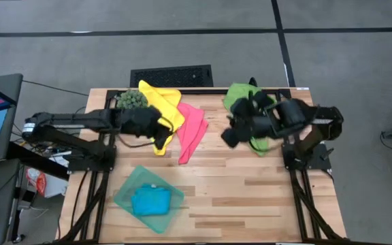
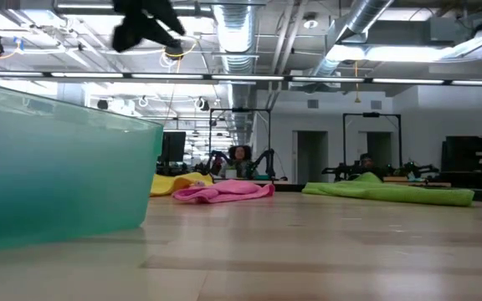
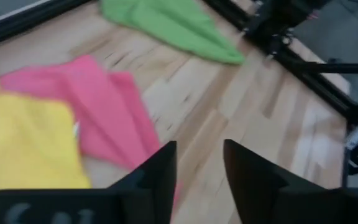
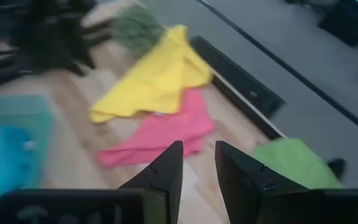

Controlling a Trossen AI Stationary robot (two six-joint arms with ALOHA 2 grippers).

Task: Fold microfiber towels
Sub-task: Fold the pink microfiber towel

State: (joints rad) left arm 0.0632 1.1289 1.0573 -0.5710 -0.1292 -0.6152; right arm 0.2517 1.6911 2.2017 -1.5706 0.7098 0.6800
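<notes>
Three towels lie flat on the wooden table at its far side. The yellow towel (image 1: 160, 101) is left of centre, the pink one (image 1: 192, 128) lies partly under its right edge, and the green one (image 1: 235, 94) lies partly under my right arm. A blue towel (image 1: 150, 201) lies bunched in the teal tray (image 1: 129, 185). My left gripper (image 1: 162, 141) hangs open above the yellow towel's near edge, with nothing between its fingers (image 3: 160, 171). My right gripper (image 1: 229, 136) hangs open over bare wood between the pink and green towels, its fingers (image 4: 166, 171) also with nothing between them.
A small spiky green plant (image 1: 133, 99) stands at the far left by the yellow towel. The teal tray fills the near left and looms large in the low view (image 2: 57, 167). Bare wood (image 1: 257, 190) spreads over the near right half of the table.
</notes>
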